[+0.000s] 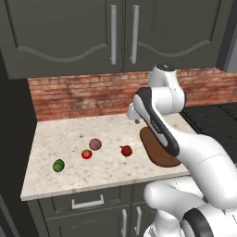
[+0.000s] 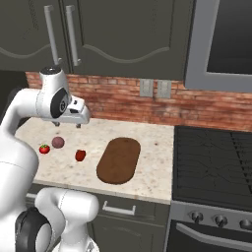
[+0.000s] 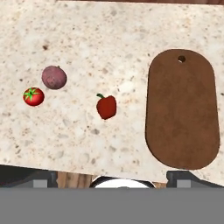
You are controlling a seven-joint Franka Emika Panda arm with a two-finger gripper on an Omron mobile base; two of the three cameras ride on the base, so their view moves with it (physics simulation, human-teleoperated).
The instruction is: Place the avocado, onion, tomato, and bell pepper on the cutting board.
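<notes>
Still bare: cutting board with four foods beside it

Flat on the speckled stone surface [image 1: 74, 134] lies the cutting board [image 3: 181, 109], a dark-brown oblong slab with rounded corners and a small hole near one end. Nothing rests on it. In the left base view the board [image 1: 155, 147] is partly hidden behind the robot's white arm; in the right base view it [image 2: 119, 160] shows whole, near the front edge of the surface and just left of a black stove [image 2: 216, 162].

All four foods sit on the surface to the left of the board, apart from it. Nearest the board is the bell pepper [image 3: 106, 106], dark red with a short dark stem. Farther left the onion [image 3: 54, 77], dull pinkish purple, sits just beside the tomato [image 3: 33, 96], bright red with a green leafy top. Farthest left, near the front edge, is the avocado [image 1: 58, 165], a small dark-green ball.

Above the back of the surface hangs the pincer [image 2: 68, 124], well clear of every food. Its fingers are parted.

Behind the surface runs a red brick wall [image 1: 83, 95], with dark cabinets [image 1: 92, 32] above.
</notes>
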